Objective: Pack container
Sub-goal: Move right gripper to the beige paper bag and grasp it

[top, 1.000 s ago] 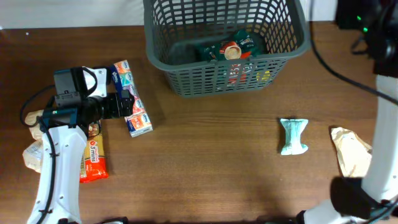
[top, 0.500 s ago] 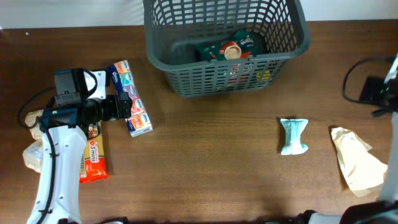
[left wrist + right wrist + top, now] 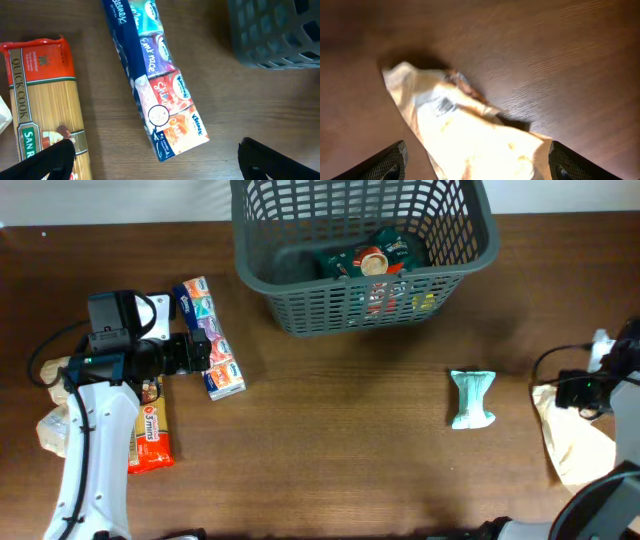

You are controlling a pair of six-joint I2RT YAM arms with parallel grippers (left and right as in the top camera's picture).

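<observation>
The left gripper (image 3: 160,160), fingers spread wide and empty, hovers over one Kleenex tissue multipack (image 3: 155,80), with one quick-cook spaghetti pack (image 3: 45,105) just beside it and one crumpled beige bag (image 3: 50,430) back by its arm. The right gripper (image 3: 480,162), likewise apart and empty, hangs over one crinkled cream bag (image 3: 465,130), one small white-and-green packet (image 3: 472,398) nearby. Ahead of both hands and well apart from them, the single container (image 3: 300,310) holds at least one green packet (image 3: 370,255), so packing looks barely begun, with five items left outside

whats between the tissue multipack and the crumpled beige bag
The quick-cook spaghetti pack, partly under the left arm, seen in the overhead view.
</observation>
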